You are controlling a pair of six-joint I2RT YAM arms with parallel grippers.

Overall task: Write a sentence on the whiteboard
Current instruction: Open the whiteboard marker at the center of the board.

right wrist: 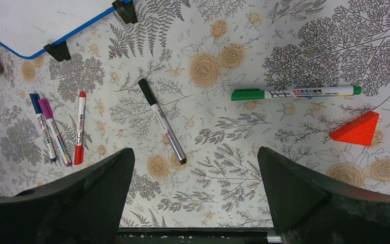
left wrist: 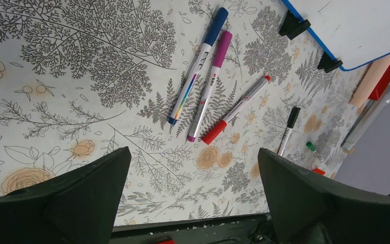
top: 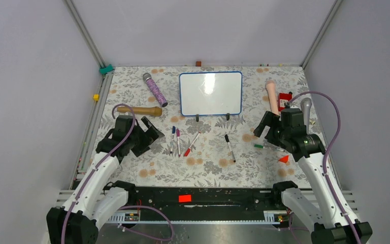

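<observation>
The right claw (right wrist: 194,158) hangs wide open over the floral cloth and holds nothing. The left claw (left wrist: 193,155) is just as wide and also empty.

Nearest the right claw lie a black marker (right wrist: 162,121) and a green marker (right wrist: 294,92), with a red wedge (right wrist: 358,129) just beyond the green one. Under the left claw lie blue (left wrist: 198,66), magenta (left wrist: 209,84) and red (left wrist: 238,109) markers, side by side.

The whiteboard (top: 210,93) sits at the far middle of the table on two black clip feet. It is blank, with no sentence on it yet.

A marker looks light, stiff and smooth, so it is likely to roll. It is best pinched across the barrel near the middle, clear of the cap. The board seems light and glossy and may slide or tip under pen pressure, so the free claw could brace its blue frame at an edge.
</observation>
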